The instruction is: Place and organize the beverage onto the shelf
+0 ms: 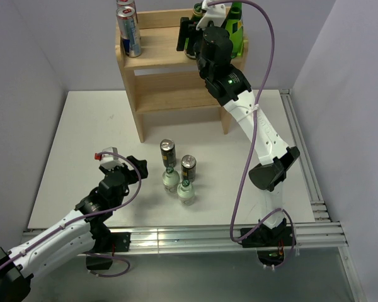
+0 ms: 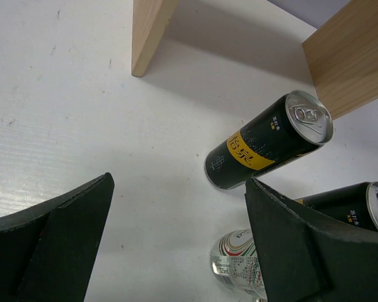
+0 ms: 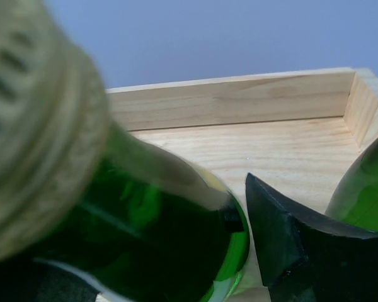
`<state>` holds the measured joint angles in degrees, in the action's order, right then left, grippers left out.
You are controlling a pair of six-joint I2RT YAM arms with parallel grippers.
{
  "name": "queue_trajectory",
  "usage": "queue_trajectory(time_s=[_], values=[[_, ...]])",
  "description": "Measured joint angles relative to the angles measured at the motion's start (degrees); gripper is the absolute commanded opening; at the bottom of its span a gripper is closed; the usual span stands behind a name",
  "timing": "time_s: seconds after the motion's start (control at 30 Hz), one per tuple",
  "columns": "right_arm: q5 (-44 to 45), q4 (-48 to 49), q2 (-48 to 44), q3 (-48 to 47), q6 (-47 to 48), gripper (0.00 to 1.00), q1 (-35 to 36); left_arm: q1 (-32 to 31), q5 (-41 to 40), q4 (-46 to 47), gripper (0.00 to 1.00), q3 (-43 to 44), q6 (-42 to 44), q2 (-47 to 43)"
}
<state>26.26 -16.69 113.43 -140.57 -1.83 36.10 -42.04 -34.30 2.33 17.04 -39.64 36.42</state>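
The pale wooden shelf [image 1: 170, 60] stands at the back of the table; its back rail shows in the right wrist view [image 3: 239, 100]. My right gripper [image 1: 195, 34] is at the right of the top tier, open around a green glass bottle [image 3: 145, 239] standing there. A narrow gap shows between the bottle and the right finger [image 3: 290, 245]; the left finger is hidden. A second green bottle [image 1: 237, 25] stands just right of it. My left gripper [image 1: 116, 165] is open and empty low over the table, left of two black cans [image 1: 168, 151] and two clear bottles [image 1: 171, 180].
Two blue and silver cans [image 1: 130, 31] stand at the left of the top tier. In the left wrist view a black and yellow can [image 2: 264, 141], a second black can [image 2: 353, 204] and a clear bottle [image 2: 239, 264] sit ahead, with the shelf's legs [image 2: 148, 31] behind.
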Motion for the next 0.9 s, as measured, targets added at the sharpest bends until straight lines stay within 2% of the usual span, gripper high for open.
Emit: queue_trajectory(time_s=[0.07,0.1,0.8,0.83,0.87,0.9], values=[[0.09,0.68,0.13,0.00,-0.24,0.88,-0.02,0.00,-0.02,-0.04,0.92,0.00,0.00,-0.24],[0.15,1.40,0.20,0.00,-0.28,0.93,-0.04,0.00,0.00,0.00,0.92,0.00,0.00,-0.42],[0.31,6.19,0.20,0.44,-1.75,0.93,-0.04,0.00,-0.02,-0.04,0.92,0.00,0.00,-1.03],[0.31,6.19,0.20,0.46,-1.79,0.94,-0.04,0.00,-0.02,-0.02,0.92,0.00,0.00,-1.03],[0.31,6.25,0.20,0.55,-1.81,1.00,-0.04,0.00,-0.02,-0.04,0.92,0.00,0.00,-1.03],[0.31,6.38,0.20,0.81,-2.01,1.00,-0.04,0.00,-0.02,-0.04,0.92,0.00,0.00,-1.03]])
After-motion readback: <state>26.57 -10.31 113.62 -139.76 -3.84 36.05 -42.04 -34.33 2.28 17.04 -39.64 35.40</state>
